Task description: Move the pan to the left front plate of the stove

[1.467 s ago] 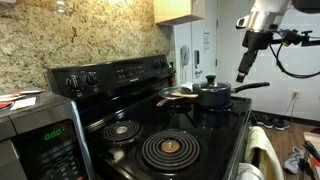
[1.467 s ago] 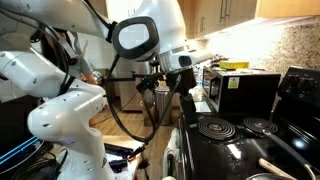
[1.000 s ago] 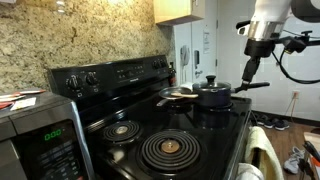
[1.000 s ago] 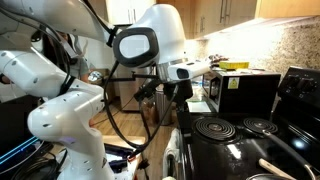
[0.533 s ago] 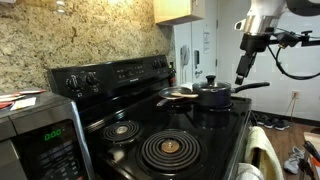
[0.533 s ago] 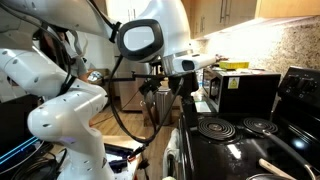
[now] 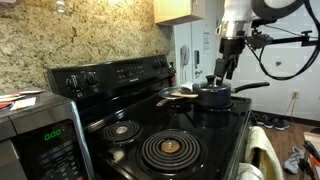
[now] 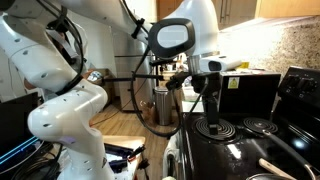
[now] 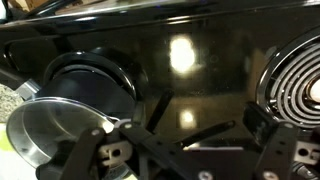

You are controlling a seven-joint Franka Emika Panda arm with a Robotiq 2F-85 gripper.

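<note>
The pan [image 7: 180,96], shallow with a wooden spatula in it, sits on a rear burner behind the lidded saucepan [image 7: 213,95]. In the wrist view a round grey shape at the lower left [image 9: 45,140] is the dark saucepan's glass lid. The left front plate, a large spiral coil, shows in both exterior views [image 7: 165,148] [image 8: 212,127] and at the wrist view's right edge [image 9: 295,85]. My gripper [image 7: 222,72] [image 8: 212,97] [image 9: 185,140] is open and empty. It hangs over the glossy stove top between the saucepan and the large coil.
A smaller coil burner [image 7: 122,130] [image 8: 258,125] lies behind the large one. A microwave [image 7: 35,135] [image 8: 245,90] stands beside the stove. The saucepan's long handle [image 7: 250,88] sticks out sideways. The spatula's wooden handle [image 8: 270,165] shows at the bottom.
My gripper has swung from beyond the stove's front edge to over the stove top, nearer the saucepan. The pans have not moved.
</note>
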